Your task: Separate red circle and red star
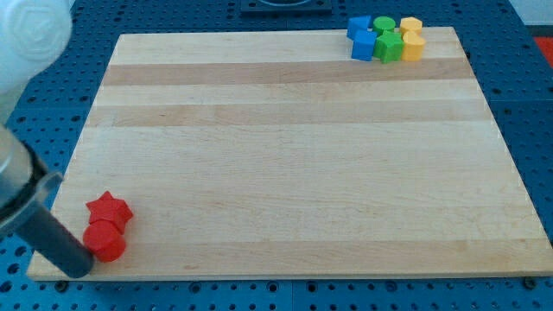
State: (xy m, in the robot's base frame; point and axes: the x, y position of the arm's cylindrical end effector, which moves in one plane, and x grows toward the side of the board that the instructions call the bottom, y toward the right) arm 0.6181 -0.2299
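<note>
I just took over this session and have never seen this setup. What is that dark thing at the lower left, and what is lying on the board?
This is one camera view looking down at a wooden board on a blue perforated base. The dark thing is the arm's end effector: a plain rod, no claw. It holds nothing and only pushes. My tip sits at the board's bottom-left corner, against the view's left side of the red circle. The red star touches the circle just above it. At the view's top right is a tight cluster: two blue blocks, two green blocks and two yellow blocks.
</note>
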